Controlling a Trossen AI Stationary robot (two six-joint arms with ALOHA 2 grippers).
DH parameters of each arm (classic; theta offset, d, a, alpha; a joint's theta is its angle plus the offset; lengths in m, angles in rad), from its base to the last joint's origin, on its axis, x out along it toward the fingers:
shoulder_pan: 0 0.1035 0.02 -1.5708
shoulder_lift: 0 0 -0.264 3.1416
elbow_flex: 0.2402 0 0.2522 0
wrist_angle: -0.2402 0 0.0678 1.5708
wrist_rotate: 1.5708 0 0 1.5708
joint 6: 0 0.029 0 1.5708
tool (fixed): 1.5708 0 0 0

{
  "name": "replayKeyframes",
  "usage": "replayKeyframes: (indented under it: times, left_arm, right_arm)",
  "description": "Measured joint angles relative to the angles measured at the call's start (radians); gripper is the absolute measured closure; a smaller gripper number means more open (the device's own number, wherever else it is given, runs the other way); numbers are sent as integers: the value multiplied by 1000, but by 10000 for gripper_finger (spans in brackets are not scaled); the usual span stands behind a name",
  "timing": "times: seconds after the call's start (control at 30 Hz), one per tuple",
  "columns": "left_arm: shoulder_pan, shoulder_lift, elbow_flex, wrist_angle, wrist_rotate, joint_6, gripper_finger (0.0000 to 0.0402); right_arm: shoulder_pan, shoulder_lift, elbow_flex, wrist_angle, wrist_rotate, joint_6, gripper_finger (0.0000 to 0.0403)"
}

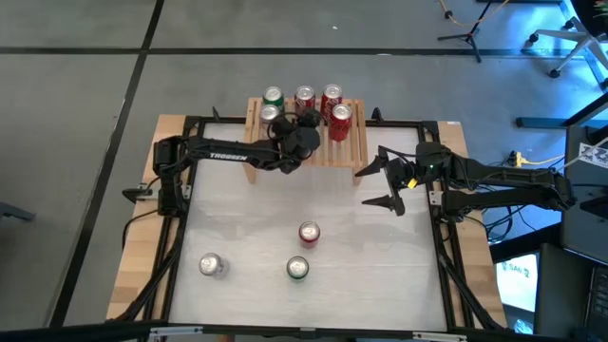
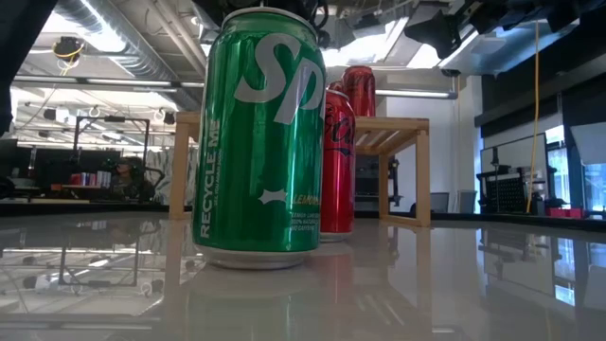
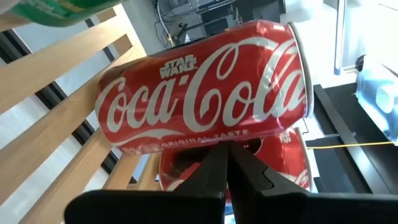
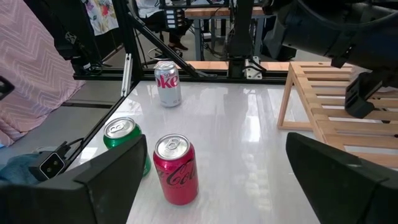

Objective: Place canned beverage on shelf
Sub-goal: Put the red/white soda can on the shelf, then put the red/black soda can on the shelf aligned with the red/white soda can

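The light wooden shelf [image 1: 306, 133] stands at the table's far edge. On its slatted top stand a green can [image 1: 273, 96], a silver can [image 1: 269, 114] and three red cans [image 1: 304, 97] [image 1: 331, 95] [image 1: 340, 116]. My left gripper [image 1: 312, 123] is shut above the shelf top, among these cans. In the left wrist view its fingertips [image 3: 227, 149] point at the side of a red Coca-Cola can [image 3: 205, 87]. My right gripper [image 1: 389, 185] hangs open over the table's right side and holds nothing. My left gripper's shut fingertips [image 3: 219, 155] come level from the table's left and end at the side wall [image 3: 205, 134] of the red can, which stands upright on the slats. Whether they touch the can I cannot tell.
Three more cans stand on the white table toward its near edge: a red one [image 1: 309, 233], a green one [image 1: 297, 269] and a silver one [image 1: 211, 265]. The low view has the green can [image 2: 256, 142] close in front, with a red can [image 2: 338, 161] and the shelf [image 2: 398, 133] behind.
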Motion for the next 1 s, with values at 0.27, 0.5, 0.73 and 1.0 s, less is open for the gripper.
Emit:
replayKeyframes:
  times: [0.27,0.5,0.73,1.0]
  left_arm:
    - [14,0,0,1,0,1,401]
    - [14,0,0,1,4,1,401]
    - [10,0,0,1,40,1,401]
    - [-33,1,0,1,39,12,401]
  right_arm:
    - [0,0,0,0,0,0,24]
    - [0,0,0,0,0,0,24]
    - [0,0,0,0,0,0,24]
    - [0,0,0,0,0,0,24]
